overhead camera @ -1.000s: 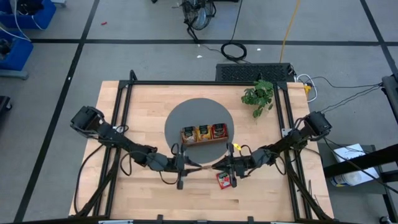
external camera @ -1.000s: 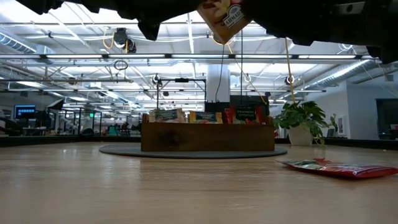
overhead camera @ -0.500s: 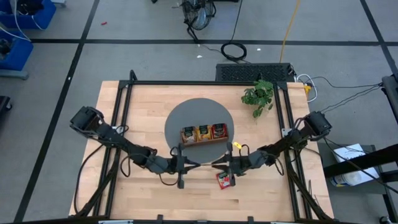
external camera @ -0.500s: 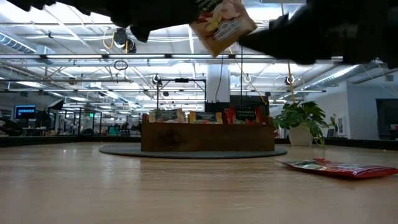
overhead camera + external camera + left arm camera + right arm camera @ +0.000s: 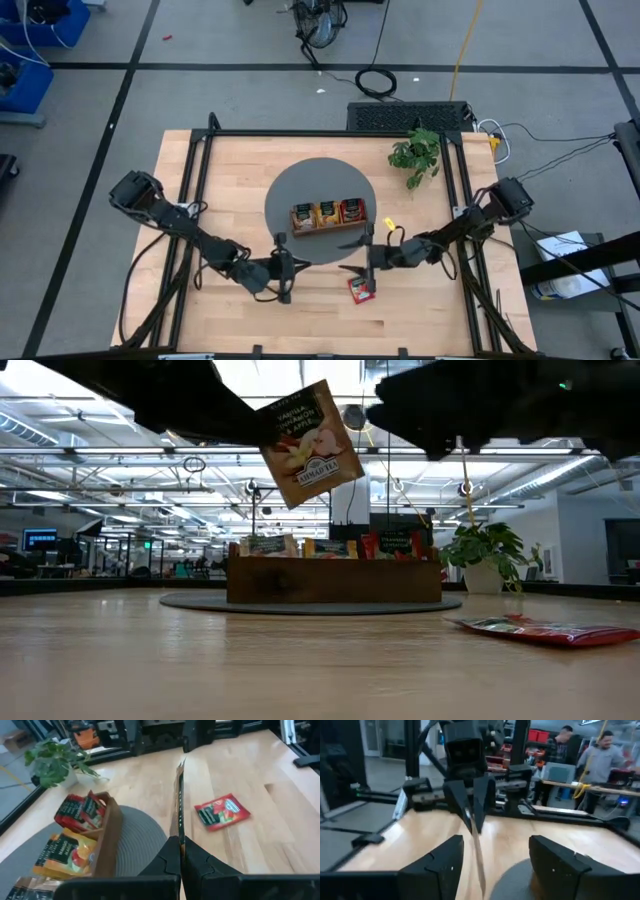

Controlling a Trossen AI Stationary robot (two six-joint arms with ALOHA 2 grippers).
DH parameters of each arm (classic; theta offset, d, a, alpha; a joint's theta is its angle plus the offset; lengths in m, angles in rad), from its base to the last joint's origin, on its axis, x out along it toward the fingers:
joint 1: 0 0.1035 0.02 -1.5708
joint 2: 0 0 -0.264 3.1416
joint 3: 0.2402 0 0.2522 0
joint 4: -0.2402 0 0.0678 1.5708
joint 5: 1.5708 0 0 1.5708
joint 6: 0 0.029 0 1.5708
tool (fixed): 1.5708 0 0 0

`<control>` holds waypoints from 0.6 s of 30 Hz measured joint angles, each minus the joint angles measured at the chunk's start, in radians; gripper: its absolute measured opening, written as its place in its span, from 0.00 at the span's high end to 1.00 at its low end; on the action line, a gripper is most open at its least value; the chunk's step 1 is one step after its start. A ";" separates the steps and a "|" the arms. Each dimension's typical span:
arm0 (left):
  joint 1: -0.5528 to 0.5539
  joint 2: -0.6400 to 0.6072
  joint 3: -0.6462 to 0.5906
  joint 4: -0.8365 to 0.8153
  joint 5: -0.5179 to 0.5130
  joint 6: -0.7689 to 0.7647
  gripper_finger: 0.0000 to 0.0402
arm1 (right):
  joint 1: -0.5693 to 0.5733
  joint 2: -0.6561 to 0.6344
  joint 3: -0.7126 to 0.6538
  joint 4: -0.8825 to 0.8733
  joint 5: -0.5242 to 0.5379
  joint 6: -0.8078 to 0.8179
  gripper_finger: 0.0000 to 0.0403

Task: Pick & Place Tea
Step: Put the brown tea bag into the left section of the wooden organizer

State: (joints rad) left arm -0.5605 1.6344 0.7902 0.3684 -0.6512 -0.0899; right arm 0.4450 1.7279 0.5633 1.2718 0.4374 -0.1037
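Left gripper (image 5: 181,851) fingers are pinched on a flat tan tea sachet (image 5: 305,445), transfer to the brown wooden tray (image 5: 328,224) being required next; right gripper (image 5: 492,855) is spread empty.

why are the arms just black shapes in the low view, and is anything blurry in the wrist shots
Low view: bright ceiling lights backlight the arms; the held sachet reads clearly. Right wrist view: soft overall, the left hand and people behind smeared. Left wrist view: the red sachet is sharp.

Both arms face each other, apart, low in the frame above the tabletop (image 5: 220,180). A wooden tray (image 5: 328,214) sits mid-frame on a grey mat (image 5: 300,185); a red sachet (image 5: 360,289) lies below it.
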 joint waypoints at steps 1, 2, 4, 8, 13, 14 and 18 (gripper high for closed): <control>0.000 0.000 0.000 0.000 -0.002 0.000 1.00 | -0.006 0.000 0.014 -0.014 -0.011 0.012 0.48; 0.000 0.001 0.000 -0.001 -0.002 0.001 1.00 | -0.015 0.000 0.034 -0.048 -0.035 0.026 0.48; 0.002 0.002 0.000 -0.001 -0.002 0.003 1.00 | -0.034 0.000 0.079 -0.146 -0.087 0.062 0.49; 0.012 0.002 0.000 -0.003 -0.005 0.002 1.00 | -0.060 0.001 0.170 -0.318 -0.128 0.092 0.50; 0.010 0.002 0.000 -0.005 -0.005 0.006 1.00 | -0.065 0.001 0.201 -0.341 -0.129 0.092 0.52; 0.011 0.002 0.000 -0.005 -0.005 0.006 1.00 | -0.065 0.001 0.201 -0.341 -0.129 0.092 0.52; 0.021 0.002 0.000 -0.005 -0.005 0.007 1.00 | -0.066 0.001 0.201 -0.342 -0.130 0.092 0.56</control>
State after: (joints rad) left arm -0.5394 1.6367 0.7902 0.3630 -0.6563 -0.0826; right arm 0.3791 1.7287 0.7643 0.9300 0.3078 -0.0113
